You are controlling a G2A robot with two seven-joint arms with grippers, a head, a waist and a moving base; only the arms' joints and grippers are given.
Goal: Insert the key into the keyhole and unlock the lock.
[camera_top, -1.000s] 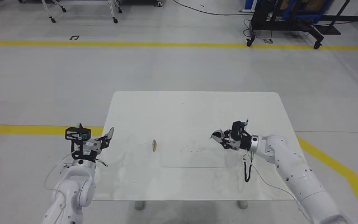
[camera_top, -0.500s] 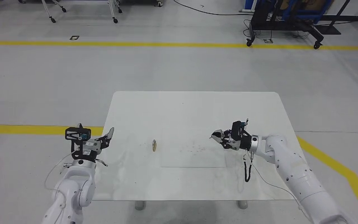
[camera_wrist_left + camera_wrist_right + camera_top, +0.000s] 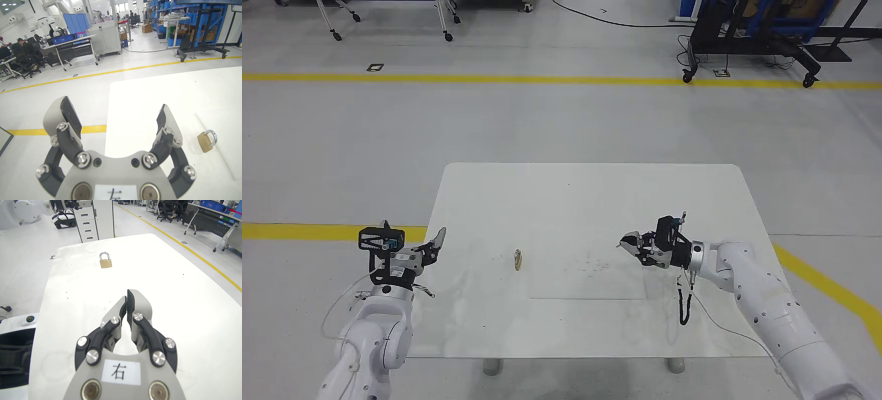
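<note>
The brass padlock [image 3: 518,260] [image 3: 207,142] [image 3: 105,261] is seen on the white counter [image 3: 592,200] [image 3: 170,94] [image 3: 170,275], in its left half and somewhat toward the near edge. It is set well in from every edge. Its silver shackle is seated in the body, and its broad face is turned toward the right claw [image 3: 627,243] [image 3: 127,294]. Whether it stands on its base or lies flat cannot be told for certain.

The left claw [image 3: 434,247] [image 3: 115,106] is held right at the counter's left edge. Its fingers are spread wide with nothing between them, one finger over the floor and the other over the counter. The padlock is found near it, off to one side, and apart from it.

The right claw is held low over the right half of the counter, pointed at the padlock. Its ribbed pads [image 3: 130,306] are pressed together. Whether anything thin is pinched between them cannot be told. A wide stretch of white surface separates this claw from the padlock, and more surface is seen beyond, up to the rounded far corners.

A yellow floor line [image 3: 302,231] is seen running toward the counter's left edge beside the left claw.
</note>
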